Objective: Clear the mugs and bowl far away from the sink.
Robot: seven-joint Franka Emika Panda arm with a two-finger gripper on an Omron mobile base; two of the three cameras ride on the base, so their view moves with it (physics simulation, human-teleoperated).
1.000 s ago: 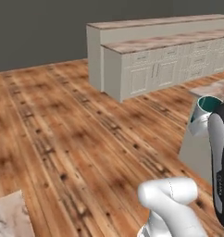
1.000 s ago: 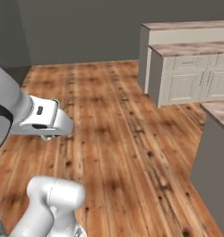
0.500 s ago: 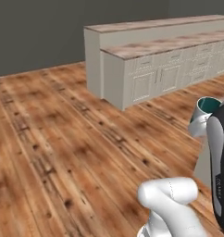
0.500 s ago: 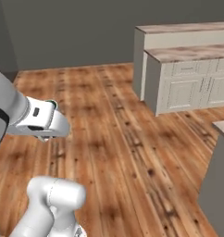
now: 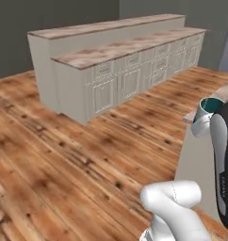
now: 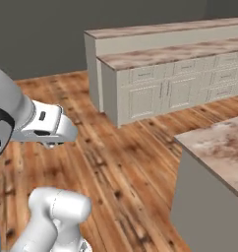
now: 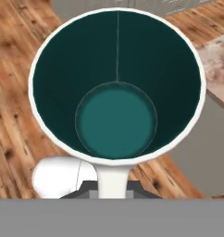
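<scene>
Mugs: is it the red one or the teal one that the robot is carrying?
The teal mug, with its dark teal inside and pale rim; it sits right at the gripper, above the wood floor. It is clearly not red.

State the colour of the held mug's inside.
Dark teal, with a pale rim; the mug shows best in the hand view.

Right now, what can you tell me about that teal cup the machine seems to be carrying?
The teal mug is a small round cup, dark teal inside with a lighter teal bottom, a pale white rim and a white outside. It is empty and looks like glazed ceramic. It rides upright at the arm's end, above the wooden floor near a stone-topped counter. The grip on it is at the handle.
</scene>
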